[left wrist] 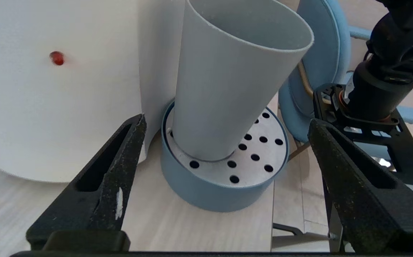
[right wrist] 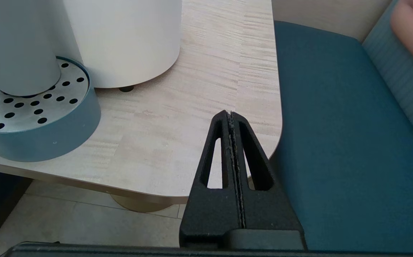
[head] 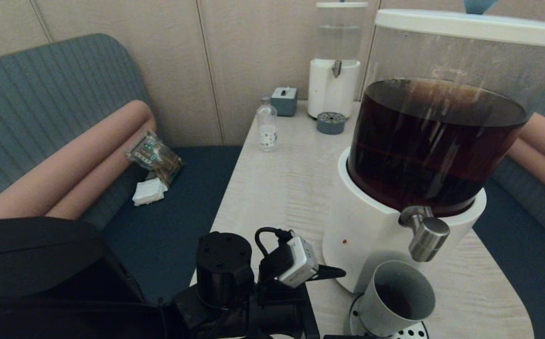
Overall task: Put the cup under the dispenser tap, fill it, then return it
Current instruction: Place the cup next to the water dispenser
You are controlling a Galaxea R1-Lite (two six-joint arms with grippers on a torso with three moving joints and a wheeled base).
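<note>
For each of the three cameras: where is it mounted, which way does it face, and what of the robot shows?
Head view: high, facing forward and down over the table; left arm at bottom.
Left wrist view: behind the open left tool, facing the cup on the drip tray.
Right wrist view: behind the shut right tool, facing the table corner and bench.
Shared: cup, drip tray and dispenser appear in all three.
</note>
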